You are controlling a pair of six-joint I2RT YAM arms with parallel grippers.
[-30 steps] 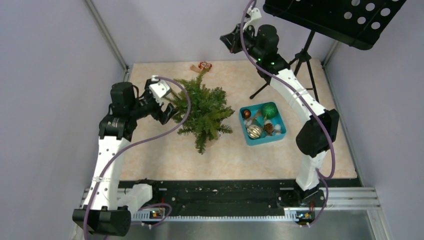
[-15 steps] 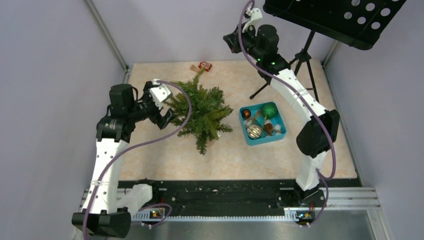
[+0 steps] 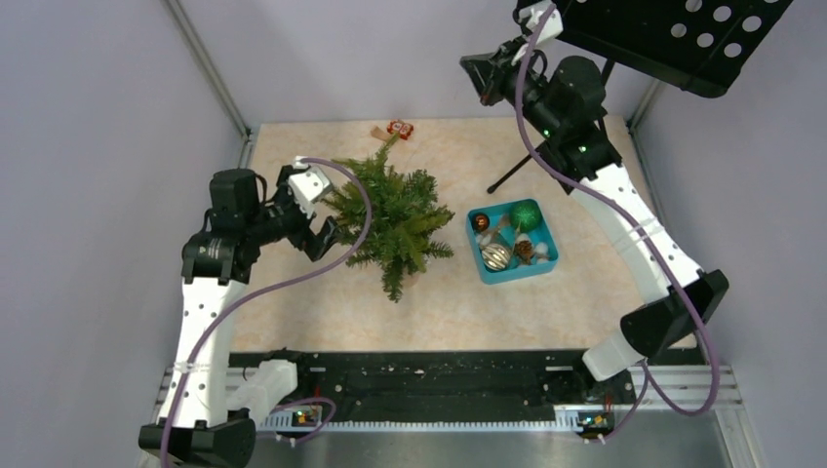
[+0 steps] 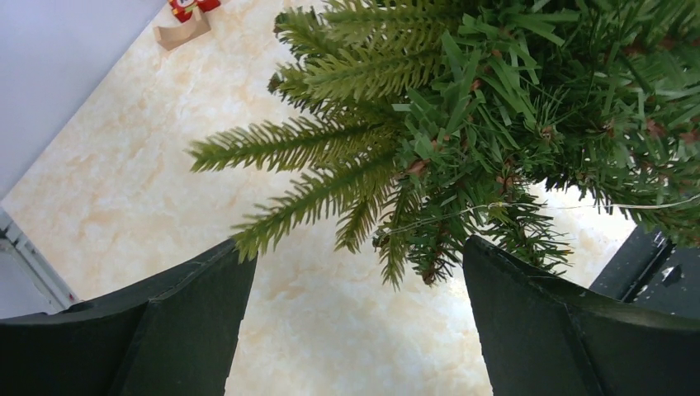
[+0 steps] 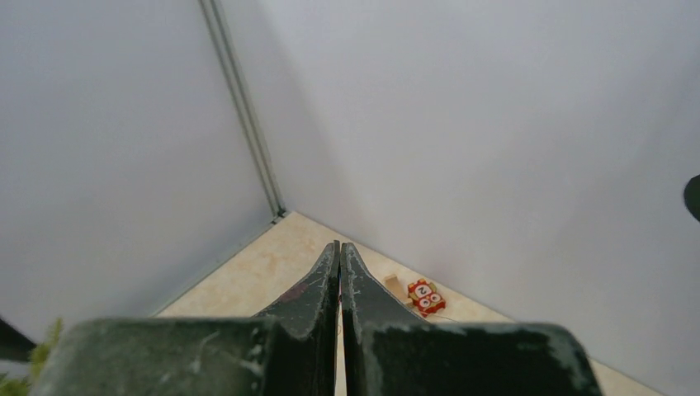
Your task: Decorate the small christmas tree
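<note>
One small christmas tree is standing upright a little left of the middle of the table, its trunk pointing straight up and its tip leaning toward the far wall in the overhead view. It is showing dark green needle branches that are fanning out all round. No bauble is showing on it from above, though the left wrist view is catching a thin pale strand crossing the lower boughs.

The left gripper is hanging just beside the tree's left flank, jaws spread wide and carrying nothing. From that wrist the tree is lying dead ahead, with its outer branch tips reaching into the gap between the fingers. That arm is by far the nearer one.

The right gripper is riding high by the far wall, well apart from the tree, jaws pressed together on nothing I can see. Right of the tree, the teal tray is holding the ornaments, a green ball among them. A red toy ornament is lying near the back edge.
</note>
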